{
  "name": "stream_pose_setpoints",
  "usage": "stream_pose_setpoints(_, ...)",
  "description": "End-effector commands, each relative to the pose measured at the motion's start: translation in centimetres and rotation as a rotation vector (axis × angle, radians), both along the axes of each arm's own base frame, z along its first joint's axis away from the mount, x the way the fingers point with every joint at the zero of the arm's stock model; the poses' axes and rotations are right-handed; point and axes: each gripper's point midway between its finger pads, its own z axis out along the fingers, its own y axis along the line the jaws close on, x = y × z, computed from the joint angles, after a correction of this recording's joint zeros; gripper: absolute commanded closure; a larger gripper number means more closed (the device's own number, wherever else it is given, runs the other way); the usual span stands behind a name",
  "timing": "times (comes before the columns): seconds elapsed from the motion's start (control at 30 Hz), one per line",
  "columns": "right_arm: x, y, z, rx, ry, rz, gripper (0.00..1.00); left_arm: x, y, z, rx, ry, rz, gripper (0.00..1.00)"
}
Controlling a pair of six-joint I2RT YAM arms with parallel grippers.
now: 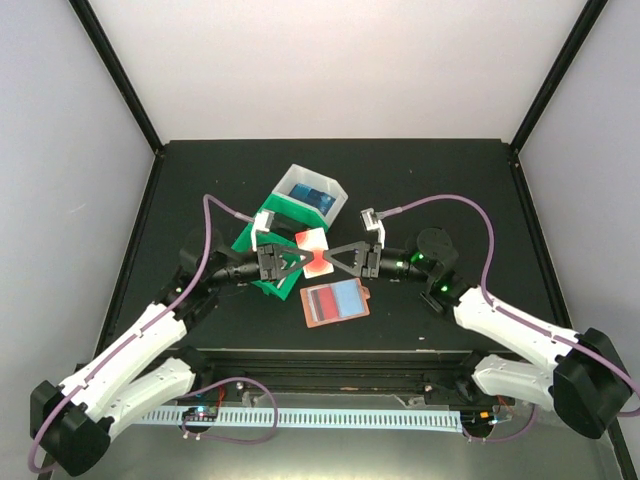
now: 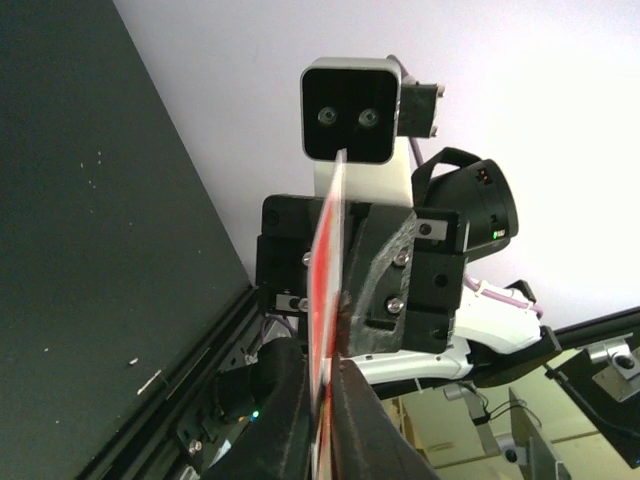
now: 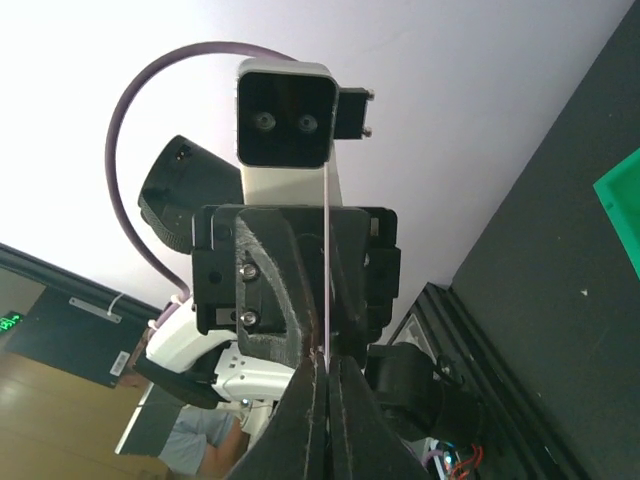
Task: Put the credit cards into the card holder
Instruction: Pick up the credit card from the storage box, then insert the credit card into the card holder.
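One red and white credit card (image 1: 313,252) is held on edge in the air between both grippers, above the middle of the black table. My left gripper (image 1: 305,260) is starting to open at its left end, and my right gripper (image 1: 328,262) is shut on its right end, tips nearly meeting. In the left wrist view the card (image 2: 328,250) stands edge-on between the fingers of the left gripper (image 2: 327,400). In the right wrist view it is a thin line (image 3: 327,260) rising from the right gripper (image 3: 327,375). The card holder (image 1: 337,301) lies open flat just in front, showing red and blue inside.
A green bin (image 1: 262,240) stands behind the left gripper, and a white bin (image 1: 312,190) with something blue in it sits further back. The table's front rail (image 1: 330,355) runs just in front of the card holder.
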Motion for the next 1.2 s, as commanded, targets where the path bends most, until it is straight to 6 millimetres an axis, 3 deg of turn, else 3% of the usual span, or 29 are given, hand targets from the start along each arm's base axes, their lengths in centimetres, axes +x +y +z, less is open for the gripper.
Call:
stream_pose_setpoints(0.0,-0.8,-0.6,-0.2,0.008,-0.041,-0.002,0.99,-0.5,0.0,-1.1,0.046,-0.017,-0.008,0.79)
stream_pose_setpoints(0.1,-0.3,-1.5,-2.5,-0.096,-0.045,-0.075,0.99,0.2,0.9,-3.5,0.153,-0.013,0.07,0.47)
stream_pose_setpoints(0.17,0.0,-2.5,-5.9,-0.235,-0.019,-0.13,0.99,0.6,1.9,-5.6,0.242,-0.011,0.132,0.36)
stream_pose_setpoints(0.33,0.9,-6.5,-14.7,-0.573,0.035,-0.261,0.99,0.4,2.9,-11.3,0.384,0.029,0.188,0.34)
stream_pose_setpoints(0.5,0.5,-7.8,-19.6,-0.669,0.092,-0.244,0.99,0.4,2.5,-15.1,0.494,-0.004,0.242,0.35)
stream_pose_setpoints(0.67,0.9,-7.6,-21.9,-0.685,0.114,-0.228,0.99,0.7,0.0,-17.9,0.569,-0.014,0.189,0.44)
stream_pose_setpoints(0.87,1.7,-6.2,-22.8,-0.653,0.108,-0.188,0.99,1.4,-2.6,-20.9,0.692,0.002,0.125,0.69)
stream_pose_setpoints(1.0,2.3,-5.6,-22.7,-0.623,0.091,-0.185,0.99,1.9,-2.5,-23.3,0.782,0.026,0.138,0.76)
stream_pose_setpoints(1.17,2.5,-5.1,-23.1,-0.606,0.091,-0.175,0.99,2.2,0.0,-26.0,0.96,0.071,0.199,0.76)
